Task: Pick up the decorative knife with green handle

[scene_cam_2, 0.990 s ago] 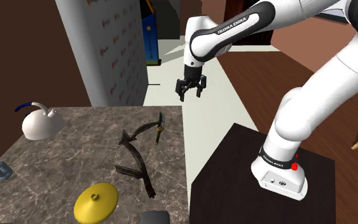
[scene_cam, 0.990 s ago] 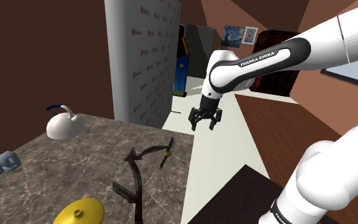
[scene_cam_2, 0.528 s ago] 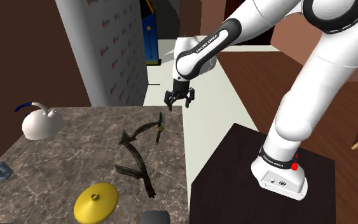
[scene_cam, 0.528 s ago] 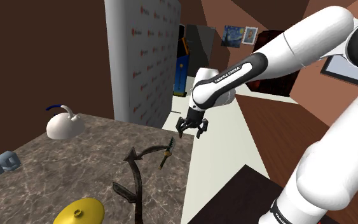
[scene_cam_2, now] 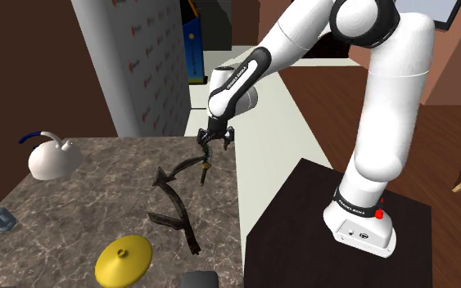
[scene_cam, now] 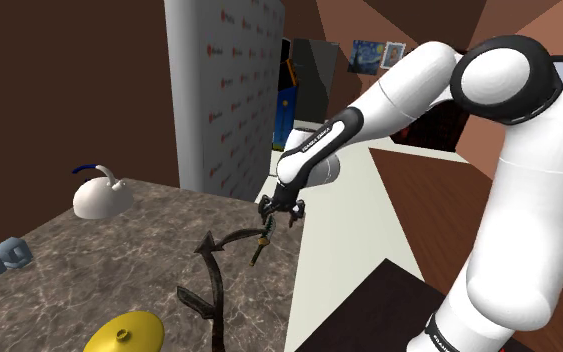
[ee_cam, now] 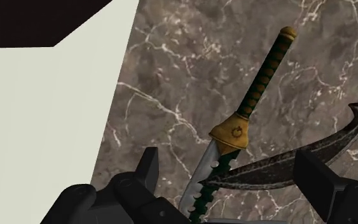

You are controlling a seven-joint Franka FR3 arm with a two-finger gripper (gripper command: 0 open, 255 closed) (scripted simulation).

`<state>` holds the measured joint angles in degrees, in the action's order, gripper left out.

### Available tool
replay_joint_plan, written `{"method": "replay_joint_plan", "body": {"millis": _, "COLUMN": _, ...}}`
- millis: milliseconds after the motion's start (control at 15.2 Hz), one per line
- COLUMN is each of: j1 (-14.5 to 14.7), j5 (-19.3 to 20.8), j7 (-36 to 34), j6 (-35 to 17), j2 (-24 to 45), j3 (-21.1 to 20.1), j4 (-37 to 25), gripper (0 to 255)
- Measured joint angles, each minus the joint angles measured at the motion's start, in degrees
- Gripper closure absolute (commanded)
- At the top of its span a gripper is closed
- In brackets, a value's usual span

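We start with the marbled table, which takes up the shoulder view's lower left. The white arm, the only one here, reaches down over its far corner. A dark curved piece sprawls across the middle of the table, and one pointed end of it runs up to the knife. The knife lies flat near the table's edge, just beside the pale floor strip. In the wrist view its long axis runs away from the hand at a slant: serrated blade nearest us, then the gold guard, then the green-wrapped handle ending in a gold pommel. The gripper hovers low over the blade end, jaws apart and holding nothing. One finger stands to each side of the blade, so we judge the closing line already crosses the knife's axis. The handle lies further out along that axis, beyond the fingertips. The dark point sits between the jaws as well. We judge that closing here could catch both pieces, so a short shift toward the handle looks wise.
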<state>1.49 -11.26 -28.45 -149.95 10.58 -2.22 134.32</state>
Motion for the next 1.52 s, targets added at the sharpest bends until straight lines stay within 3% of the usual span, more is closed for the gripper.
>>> {"method": "replay_joint_plan", "body": {"millis": 330, "j1": 0.4, "j5": -1.5, "j7": -2.1, "j6": -5.1, "j2": 11.0, "j3": -0.1, "j4": -7.3, "gripper": 0}}
{"method": "replay_joint_plan", "body": {"millis": 858, "j1": -0.1, "j5": -2.6, "j7": -1.3, "j6": -9.5, "j2": 17.7, "j3": -0.9, "j4": -9.7, "gripper": 0}}
{"method": "replay_joint_plan", "body": {"millis": 924, "j1": -0.1, "j5": -2.6, "j7": -1.2, "j6": -9.8, "j2": 17.9, "j3": -0.9, "j4": -9.7, "gripper": 255}}
{"method": "replay_joint_plan", "body": {"millis": 1518, "j1": -0.3, "j5": -2.8, "j7": -1.0, "j6": -10.1, "j2": 18.0, "j3": -1.0, "j4": -9.6, "gripper": 255}}
